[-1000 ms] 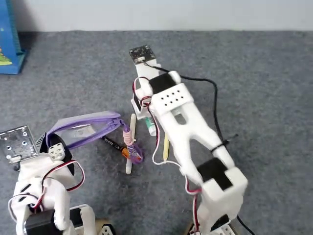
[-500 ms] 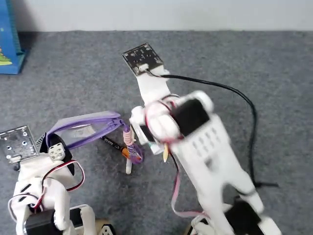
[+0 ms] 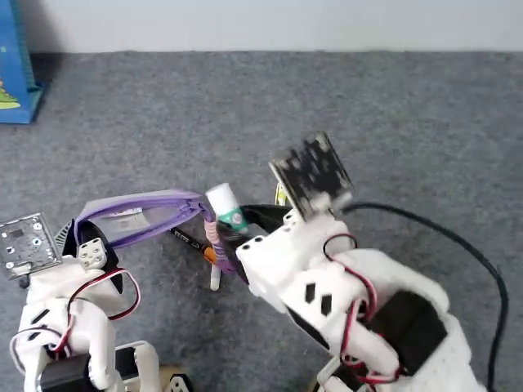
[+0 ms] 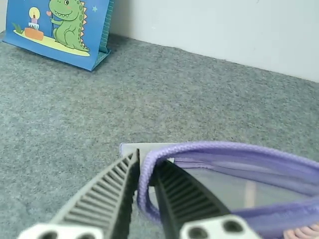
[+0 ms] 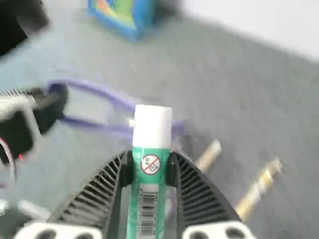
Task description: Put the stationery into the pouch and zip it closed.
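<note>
The purple pouch [image 3: 135, 214] is held above the grey desk [image 3: 409, 106], toward 9 o'clock from the middle of the high view. Its mouth gapes, and the zip edge arches up as a long loop. The left tool [image 4: 144, 165] grips the pouch at its 9 o'clock end. In the left wrist view its ribbed jaws are nearly together, with only the purple rim [image 4: 224, 148] between them. In the high view this tool [image 3: 80, 237] sits at the pouch's corner, just ahead of its white arm.

At the pouch's 3 o'clock end stands the glue stick [image 3: 224, 204], green-bodied with a white cap, tilted so that the cap points toward 11 o'clock. The right tool [image 5: 149, 160] holds it: the jaws are a narrow way apart and press on both sides of the green barrel [image 5: 150, 169], below the cap. Stick and tool hang above the desk, the cap just beside the pouch's mouth. Whether the cap touches the rim cannot be told.

A black pen [image 3: 188, 238] lies under the mouth at about 5 o'clock from the pouch, touching a pink coiled cord [image 3: 214, 229]. A white pencil [image 3: 215, 276] lies close by at 6 o'clock from the glue stick. In the right wrist view the same pencil and a yellow one lie on the desk beyond the jaws.

A blue desk calendar [image 3: 12, 77] with a green dinosaur stands well apart, at 10 o'clock by the wall.
</note>
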Robot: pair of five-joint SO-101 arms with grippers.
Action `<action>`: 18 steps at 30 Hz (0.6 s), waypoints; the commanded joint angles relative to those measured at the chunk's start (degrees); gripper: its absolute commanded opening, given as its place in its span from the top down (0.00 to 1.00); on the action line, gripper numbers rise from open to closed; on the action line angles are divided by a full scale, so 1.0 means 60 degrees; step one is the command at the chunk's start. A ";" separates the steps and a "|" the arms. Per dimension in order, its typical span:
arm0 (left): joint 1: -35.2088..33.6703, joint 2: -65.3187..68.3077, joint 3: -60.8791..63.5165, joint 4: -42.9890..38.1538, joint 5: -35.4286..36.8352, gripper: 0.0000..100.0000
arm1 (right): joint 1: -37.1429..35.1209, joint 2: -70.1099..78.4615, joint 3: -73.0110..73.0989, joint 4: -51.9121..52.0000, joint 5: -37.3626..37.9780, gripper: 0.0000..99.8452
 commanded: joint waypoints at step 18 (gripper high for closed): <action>0.0498 0.0044 -0.0359 0.0117 -0.0161 0.99 | -0.1355 -0.1004 0.7795 -1.5099 -0.0029 0.99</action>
